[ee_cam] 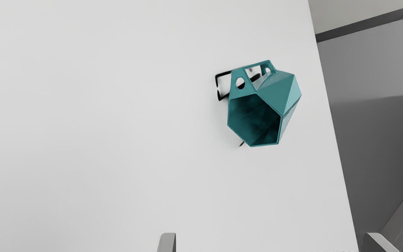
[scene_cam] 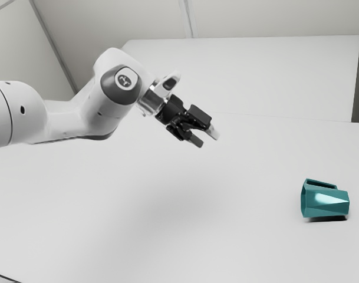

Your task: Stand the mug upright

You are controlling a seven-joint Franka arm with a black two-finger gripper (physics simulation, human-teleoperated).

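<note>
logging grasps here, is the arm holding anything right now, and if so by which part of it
Nothing is held: the end effector is open, and the mug lies on its side on the table.

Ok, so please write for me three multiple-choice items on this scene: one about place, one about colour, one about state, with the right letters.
1. Where is the mug in the exterior view?
A) the view's left
B) the view's right
C) the upper middle

2. What colour is the mug?
A) teal
B) red
C) yellow

3. How does the mug rest on the table?
A) upright
B) upside down
C) on its side

1: B, it lies farther toward the view's right than the gripper.
2: A, both views show blue-green faces.
3: C, its open mouth faces sideways.
</note>
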